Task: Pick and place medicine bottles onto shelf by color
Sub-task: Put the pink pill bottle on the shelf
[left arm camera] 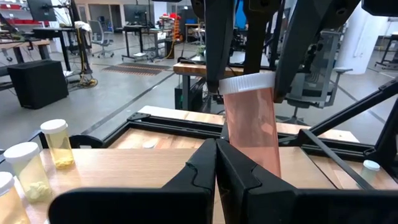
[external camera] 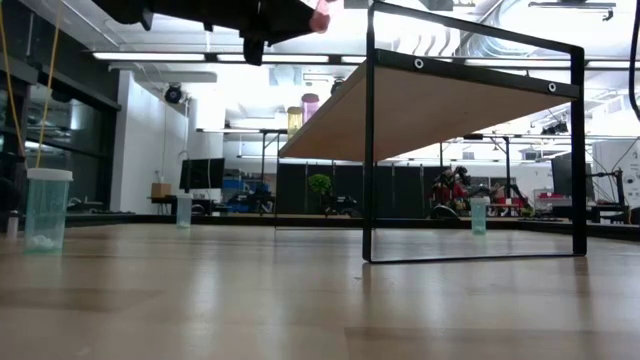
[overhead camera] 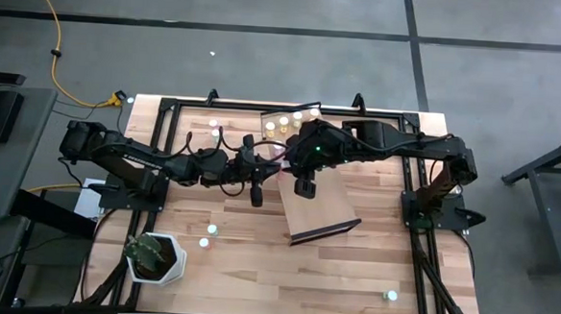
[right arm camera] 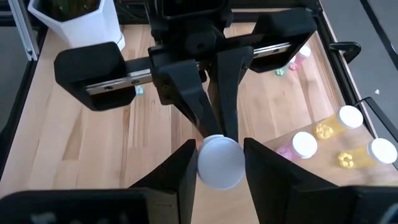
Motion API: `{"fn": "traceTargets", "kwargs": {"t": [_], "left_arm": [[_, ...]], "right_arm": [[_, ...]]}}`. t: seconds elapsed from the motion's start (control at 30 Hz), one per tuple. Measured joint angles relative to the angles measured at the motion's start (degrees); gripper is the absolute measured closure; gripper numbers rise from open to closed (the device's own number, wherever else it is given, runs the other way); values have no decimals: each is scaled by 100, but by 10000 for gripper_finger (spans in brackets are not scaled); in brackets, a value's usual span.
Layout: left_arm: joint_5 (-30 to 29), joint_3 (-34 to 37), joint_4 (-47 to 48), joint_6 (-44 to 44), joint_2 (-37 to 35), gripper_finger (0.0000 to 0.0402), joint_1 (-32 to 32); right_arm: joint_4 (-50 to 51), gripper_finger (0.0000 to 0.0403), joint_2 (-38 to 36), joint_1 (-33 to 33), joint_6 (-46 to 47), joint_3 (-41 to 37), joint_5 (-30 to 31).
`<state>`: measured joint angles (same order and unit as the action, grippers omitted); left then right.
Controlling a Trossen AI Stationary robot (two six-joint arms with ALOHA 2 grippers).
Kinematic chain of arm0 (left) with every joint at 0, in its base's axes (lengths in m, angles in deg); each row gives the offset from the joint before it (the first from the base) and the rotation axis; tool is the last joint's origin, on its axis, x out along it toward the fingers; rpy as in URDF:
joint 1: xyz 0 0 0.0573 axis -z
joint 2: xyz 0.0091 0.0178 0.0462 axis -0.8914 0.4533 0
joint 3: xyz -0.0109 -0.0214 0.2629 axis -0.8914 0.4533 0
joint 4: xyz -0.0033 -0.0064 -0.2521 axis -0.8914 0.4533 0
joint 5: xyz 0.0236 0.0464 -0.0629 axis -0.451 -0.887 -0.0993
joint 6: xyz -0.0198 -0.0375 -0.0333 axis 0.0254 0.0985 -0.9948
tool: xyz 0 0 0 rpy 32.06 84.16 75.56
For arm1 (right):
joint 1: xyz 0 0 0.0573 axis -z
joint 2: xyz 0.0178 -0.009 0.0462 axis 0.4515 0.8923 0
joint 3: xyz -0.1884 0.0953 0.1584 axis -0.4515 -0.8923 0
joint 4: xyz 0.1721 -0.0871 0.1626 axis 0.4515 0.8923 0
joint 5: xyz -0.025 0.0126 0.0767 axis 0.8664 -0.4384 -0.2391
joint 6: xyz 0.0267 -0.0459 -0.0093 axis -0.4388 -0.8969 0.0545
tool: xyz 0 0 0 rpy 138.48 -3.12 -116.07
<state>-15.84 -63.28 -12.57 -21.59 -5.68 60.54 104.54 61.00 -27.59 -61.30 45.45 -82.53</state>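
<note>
Butcher-block tabletop (overhead camera: 351, 276) is bearing the tilted shelf (overhead camera: 321, 212); yellow bottles (overhead camera: 284, 126) are already sitting at its 11 o'clock end. Right gripper (right arm camera: 219, 163) is clamping a pink bottle (left arm camera: 252, 127) above it, left gripper (left arm camera: 216, 163) waiting shut, empty, beside. Teal bottles (overhead camera: 206, 236) are standing unsorted around 7 o'clock.

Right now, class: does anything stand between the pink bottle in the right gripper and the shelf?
No. The pink bottle hangs by its cap end in the right gripper above the shelf. The shut left gripper sits close by the bottle's lower end, but not in the way down. Nothing visibly blocks it.
</note>
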Motion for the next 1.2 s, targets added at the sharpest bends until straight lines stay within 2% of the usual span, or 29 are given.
{"fn": "traceTargets", "kwargs": {"t": [0.37, 0.63, 0.83, 0.97, 1.2], "left_arm": [[-44, 0, 123, 148, -26, 401, 5], [-1308, 4, 1416, 403, -716, 401, 4], [-1448, 289, 1720, 365, -1150, 401, -12], [-1484, 375, 1638, 367, -1297, 401, -113], [-1187, 437, 1631, 367, -1357, 401, -135]], "right_arm": [[-208, 294, 0, 2, -136, -1, 32], [284, 294, 0, 125, -453, -2, 494], [435, 298, 0, 535, -393, -241, 758], [575, 313, 2, 747, -349, -407, 474], [910, 330, 2, 608, -402, -675, -95]]}}
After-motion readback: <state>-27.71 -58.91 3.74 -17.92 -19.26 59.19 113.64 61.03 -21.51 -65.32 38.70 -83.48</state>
